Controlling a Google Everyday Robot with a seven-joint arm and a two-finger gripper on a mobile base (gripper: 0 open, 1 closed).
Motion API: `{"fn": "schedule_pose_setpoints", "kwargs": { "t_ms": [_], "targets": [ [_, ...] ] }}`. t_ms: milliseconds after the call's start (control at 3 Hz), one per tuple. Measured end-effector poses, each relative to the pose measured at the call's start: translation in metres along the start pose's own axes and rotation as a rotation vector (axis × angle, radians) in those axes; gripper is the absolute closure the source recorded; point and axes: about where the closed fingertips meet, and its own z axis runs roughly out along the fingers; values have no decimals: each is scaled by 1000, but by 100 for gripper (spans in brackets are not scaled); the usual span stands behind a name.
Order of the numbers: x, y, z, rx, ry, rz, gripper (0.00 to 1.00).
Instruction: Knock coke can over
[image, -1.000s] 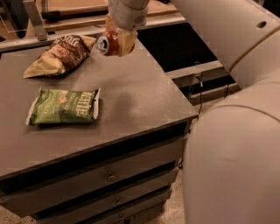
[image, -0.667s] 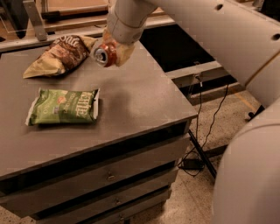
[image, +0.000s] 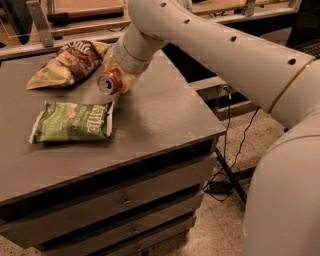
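The coke can (image: 110, 82) is a small red can with a silver top. It is held tilted, its top facing the camera, over the back middle of the grey table (image: 150, 120). My gripper (image: 120, 80) is at the end of the white arm that reaches in from the upper right, and it sits right around the can, its tan fingers on either side. The can is just to the right of the brown-and-yellow chip bag and above the green chip bag.
A brown-and-yellow chip bag (image: 67, 62) lies at the table's back left. A green chip bag (image: 72, 122) lies flat left of centre. Drawers run below the table front. Cables (image: 235, 155) trail on the floor at right. A wooden shelf (image: 85, 12) stands behind.
The gripper and can have moved down and toward the front left, from above the table's back edge to low over the tabletop. The can now tips more on its side.
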Motion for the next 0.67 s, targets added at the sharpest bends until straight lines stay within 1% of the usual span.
{"fn": "schedule_pose_setpoints", "kwargs": {
  "t_ms": [333,667],
  "targets": [
    [-3,-1,14,10,-7,-10,74],
    [-2,-5,14,25,-11,7,52]
  ]
}}
